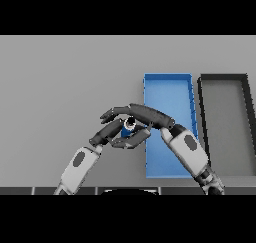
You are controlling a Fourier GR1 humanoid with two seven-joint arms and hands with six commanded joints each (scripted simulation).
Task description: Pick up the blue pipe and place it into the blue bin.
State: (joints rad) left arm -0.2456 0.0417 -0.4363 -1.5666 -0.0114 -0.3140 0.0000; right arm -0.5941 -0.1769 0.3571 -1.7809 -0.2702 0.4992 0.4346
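Two forearms are seen, each cased in white shell with a dark grey oval patch set into its upper face. The left hand (102,135) and right hand (145,114) are dark grey, with slim segmented fingers (112,112). A black jointed collar is seen near the right elbow.

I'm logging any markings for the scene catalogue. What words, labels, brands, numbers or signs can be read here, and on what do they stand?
None: no text, label, brand, number or sign can be read anywhere in the head view.
blue bin: plain, no markings.
dark bin: plain, no markings.
blue pipe, between the left hand and right hand: mostly hidden; nothing legible.
The dark ovals on the forearms carry no lettering.
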